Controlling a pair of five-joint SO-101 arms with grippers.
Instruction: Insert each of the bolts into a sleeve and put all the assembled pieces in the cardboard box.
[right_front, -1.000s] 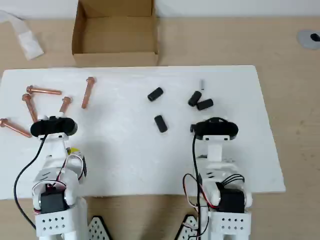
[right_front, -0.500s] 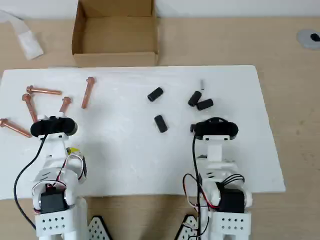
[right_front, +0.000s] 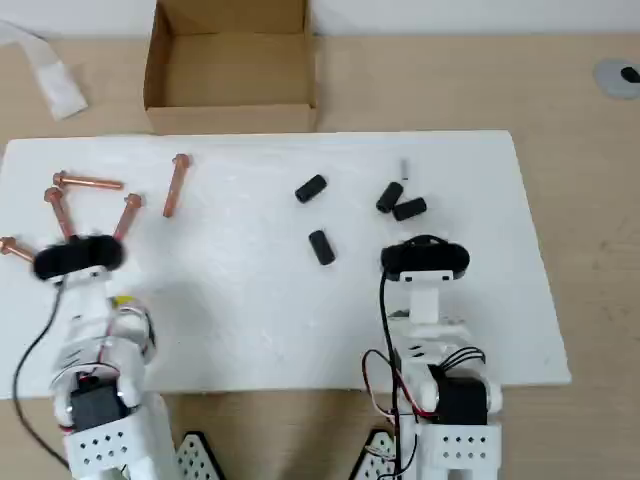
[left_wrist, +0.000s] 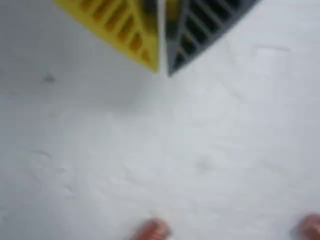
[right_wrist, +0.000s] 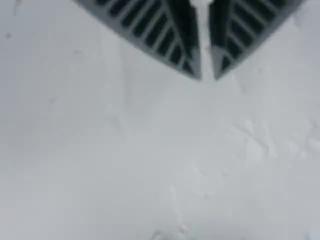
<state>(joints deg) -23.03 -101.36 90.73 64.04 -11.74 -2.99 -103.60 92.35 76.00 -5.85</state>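
Observation:
Several copper bolts lie on the left part of the white mat (right_front: 240, 300), among them one bolt (right_front: 90, 181) near the far edge and another bolt (right_front: 178, 185) further right. Several black sleeves lie mid-mat: one sleeve (right_front: 311, 188), a second sleeve (right_front: 321, 247), and a touching pair (right_front: 400, 203). The open cardboard box (right_front: 232, 100) stands beyond the mat. My left arm (right_front: 80, 255) hovers over the bolts; its gripper (left_wrist: 162, 70) is shut and empty above bare mat, with two bolt ends (left_wrist: 152, 230) close by. My right arm (right_front: 425, 260) is just short of the sleeve pair, its gripper (right_wrist: 205, 75) shut and empty.
A white scrap of paper (right_front: 50, 80) lies on the wooden table at the far left, and a grey disc (right_front: 618, 78) at the far right. A small grey pin (right_front: 404, 168) rests on the mat beyond the sleeve pair. Bare mat stretches between the two arms.
My left arm has swung to the left, so its head now sits nearer the mat's left edge. The right arm has barely shifted. Bolts and sleeves lie where they were.

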